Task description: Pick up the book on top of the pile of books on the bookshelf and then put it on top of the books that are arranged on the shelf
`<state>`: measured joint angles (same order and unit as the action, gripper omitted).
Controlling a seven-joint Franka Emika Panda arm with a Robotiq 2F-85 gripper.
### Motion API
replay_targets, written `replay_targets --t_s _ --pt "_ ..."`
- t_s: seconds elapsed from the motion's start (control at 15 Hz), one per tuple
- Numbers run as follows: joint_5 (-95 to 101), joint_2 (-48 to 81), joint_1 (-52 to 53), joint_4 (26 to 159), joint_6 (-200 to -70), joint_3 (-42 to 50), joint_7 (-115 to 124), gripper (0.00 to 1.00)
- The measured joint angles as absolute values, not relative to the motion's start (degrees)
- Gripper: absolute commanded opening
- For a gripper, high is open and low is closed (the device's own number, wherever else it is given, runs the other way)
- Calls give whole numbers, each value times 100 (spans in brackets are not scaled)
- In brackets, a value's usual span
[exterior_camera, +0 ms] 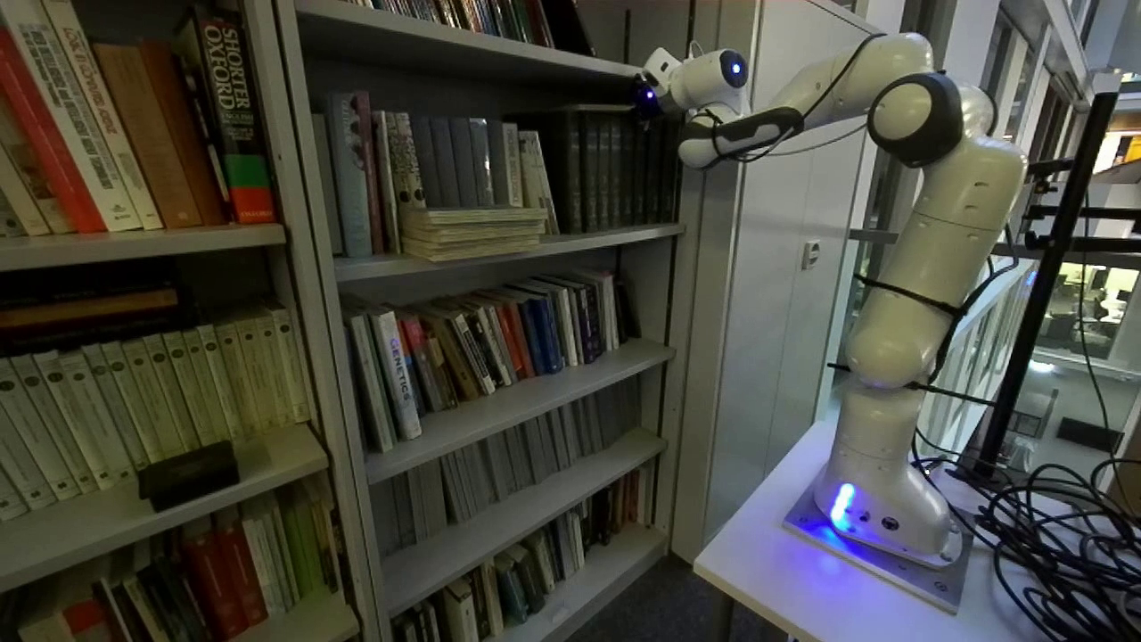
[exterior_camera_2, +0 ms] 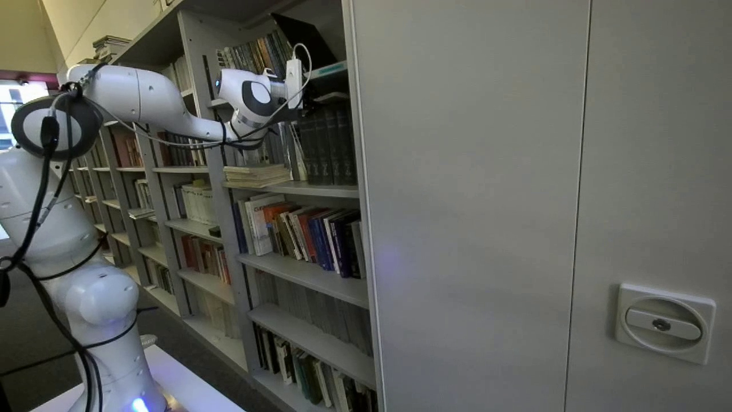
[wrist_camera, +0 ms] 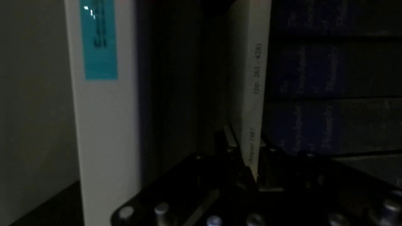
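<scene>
the pale book [wrist_camera: 256, 78], spine marked august 1987, is pinched in the gripper [wrist_camera: 247, 141] above the dark volumes [wrist_camera: 309, 69] at right (contact is too dim to tell); a shelf edge [wrist_camera: 106, 141] with a teal label [wrist_camera: 100, 62] runs close overhead; the pile of books [exterior_camera: 472, 234] lies left, nearer than the upright books [exterior_camera: 453, 160].

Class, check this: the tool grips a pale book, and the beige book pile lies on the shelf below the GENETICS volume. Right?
No: an exterior view shows the beige pile on the shelf above the GENETICS volume. The tool does grip a pale book.
</scene>
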<state>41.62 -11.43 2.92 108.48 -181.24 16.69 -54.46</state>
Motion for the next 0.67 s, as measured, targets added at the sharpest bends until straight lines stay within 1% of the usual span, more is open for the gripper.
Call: replay_targets --t_s 0.13,0.2,0.27,0.4,0.67 --pt "3812 -1144 727 10911 -18251 1884 -5920 3" --pt "3635 -1145 948 10944 -18322 2019 -6115 38" --pt "3494 -1146 1124 10969 -18404 2158 -6219 40" --pt "3374 -1139 1366 10987 -18462 2371 -6270 51" --pt "3205 -1062 1514 10983 -18457 2501 -6265 82"
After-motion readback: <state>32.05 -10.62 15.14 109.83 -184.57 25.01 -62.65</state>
